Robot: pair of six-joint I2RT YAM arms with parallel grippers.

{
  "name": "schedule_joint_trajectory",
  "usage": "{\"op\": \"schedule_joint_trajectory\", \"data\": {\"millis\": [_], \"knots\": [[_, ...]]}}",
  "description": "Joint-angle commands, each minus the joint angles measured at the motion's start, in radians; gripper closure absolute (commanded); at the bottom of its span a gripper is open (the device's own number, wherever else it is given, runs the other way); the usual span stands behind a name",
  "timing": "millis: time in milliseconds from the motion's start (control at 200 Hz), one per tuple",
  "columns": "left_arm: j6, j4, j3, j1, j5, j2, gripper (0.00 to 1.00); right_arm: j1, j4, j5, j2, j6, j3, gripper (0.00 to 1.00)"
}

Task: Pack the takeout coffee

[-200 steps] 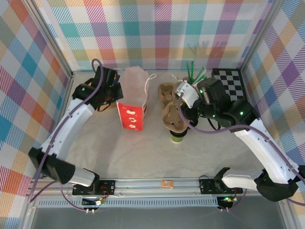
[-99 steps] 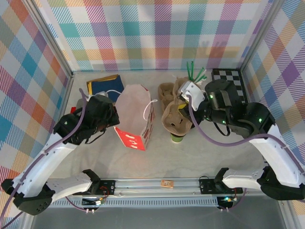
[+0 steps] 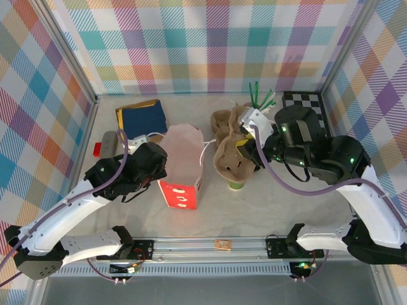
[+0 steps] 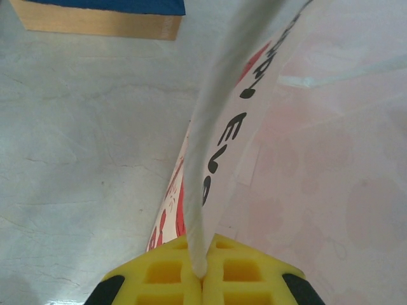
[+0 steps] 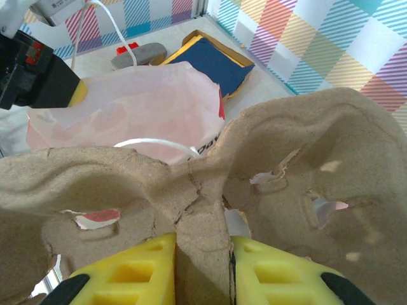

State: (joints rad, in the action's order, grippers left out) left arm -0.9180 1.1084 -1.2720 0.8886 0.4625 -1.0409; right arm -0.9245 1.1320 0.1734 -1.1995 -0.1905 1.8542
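Standing mid-table (image 3: 210, 219): paper bag (image 3: 181, 166), white with red print, mouth open. Pinched at its left rim by left gripper (image 3: 154, 166), yellow pads fully together on the thin paper wall. Clamped in right gripper (image 5: 202, 267): cardboard cup carrier (image 3: 230, 155), pads a narrow gap apart, pressed to either side of its middle rib. Held tilted, just right of the bag. Under the carrier's near edge: coffee cup (image 3: 236, 184), green base on the table, top hidden, lid not discernible. Behind the bag: blue book (image 3: 141, 116). Far right corner: checkerboard (image 3: 305, 108), green sticks (image 3: 261, 96) beside it.
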Motion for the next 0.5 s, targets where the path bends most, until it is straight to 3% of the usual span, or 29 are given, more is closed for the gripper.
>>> {"op": "schedule_joint_trajectory", "data": {"millis": [0, 95, 280, 495], "knots": [[-0.042, 0.002, 0.008, 0.019, 0.03, -0.003, 0.97, -0.011, 0.013, -0.017, -0.036, 0.0, 0.061, 0.76], [-0.045, 0.001, 0.004, 0.023, 0.034, -0.004, 0.89, -0.014, 0.028, -0.016, -0.085, -0.01, 0.127, 0.75], [-0.04, -0.009, -0.002, 0.027, 0.024, -0.007, 0.59, -0.027, 0.033, -0.057, -0.169, -0.025, 0.235, 0.75], [-0.032, -0.001, -0.026, 0.041, 0.027, 0.005, 0.42, -0.075, 0.047, -0.068, -0.296, -0.053, 0.361, 0.75]]}}
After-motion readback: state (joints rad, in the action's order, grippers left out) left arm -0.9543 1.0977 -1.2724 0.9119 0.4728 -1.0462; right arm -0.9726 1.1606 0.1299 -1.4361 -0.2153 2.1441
